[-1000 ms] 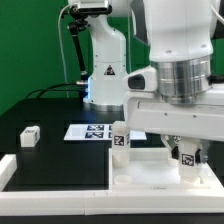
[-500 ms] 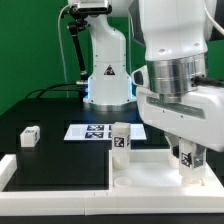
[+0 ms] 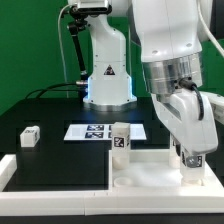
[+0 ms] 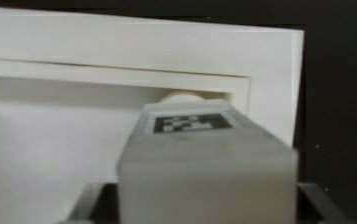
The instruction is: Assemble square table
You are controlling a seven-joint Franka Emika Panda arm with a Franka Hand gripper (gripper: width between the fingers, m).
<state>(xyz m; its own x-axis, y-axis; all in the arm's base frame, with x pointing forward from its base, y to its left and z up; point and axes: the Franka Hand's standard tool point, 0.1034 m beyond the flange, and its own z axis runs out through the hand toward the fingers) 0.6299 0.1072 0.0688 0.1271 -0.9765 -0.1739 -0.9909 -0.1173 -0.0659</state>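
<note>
The white square tabletop [image 3: 150, 168] lies at the front right, with raised corner sockets. One white leg [image 3: 120, 138] with a tag stands upright at its far-left corner. My gripper [image 3: 190, 158] is shut on a second tagged leg [image 3: 186, 173] and holds it upright on the tabletop's right corner. In the wrist view that leg [image 4: 196, 140] fills the space between my dark fingers [image 4: 100, 203], its tip at a socket [image 4: 187, 97] on the tabletop [image 4: 104, 45]. A third leg [image 3: 29, 136] lies loose on the black table at the exterior view's left. The fourth leg is out of view.
The marker board [image 3: 92, 131] lies flat behind the tabletop. A long white border rail [image 3: 50, 192] runs along the front edge. The robot's white base [image 3: 105, 70] stands at the back, before a green wall.
My wrist has turned and the arm has tilted toward the exterior view's left while the held leg stays at the tabletop's right corner. The other legs have not moved.
</note>
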